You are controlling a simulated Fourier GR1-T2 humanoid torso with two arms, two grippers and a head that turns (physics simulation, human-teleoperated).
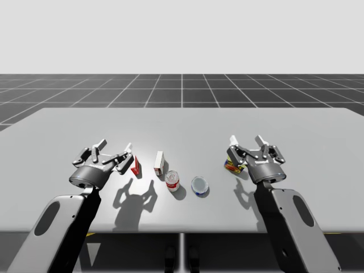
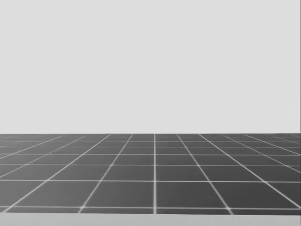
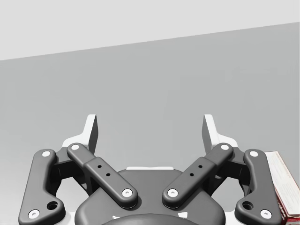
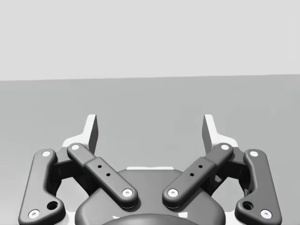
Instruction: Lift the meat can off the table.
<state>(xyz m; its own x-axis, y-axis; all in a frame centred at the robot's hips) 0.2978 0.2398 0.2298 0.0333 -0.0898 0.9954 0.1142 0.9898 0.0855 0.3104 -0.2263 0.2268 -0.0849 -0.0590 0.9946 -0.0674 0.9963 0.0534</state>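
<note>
My right hand is well above the desk with its fingers spread wide and nothing between them, just bare desk ahead. The meat can, a small boxy yellowish one, stands below that hand, toward its left side, rather than between the two fingers. They don't touch. It's on the right half of the desk, closer to the near edge than the far one. My left hand is spread open too, nothing pinched, over the left half, with a red box just beside it on its right. From there toward the middle there's a white box with a red side standing upright, then a red-and-white round can, then a flat blue round can, with both cans a bit nearer the near edge. The head view looks past the far edge at dark gridded floor.
</note>
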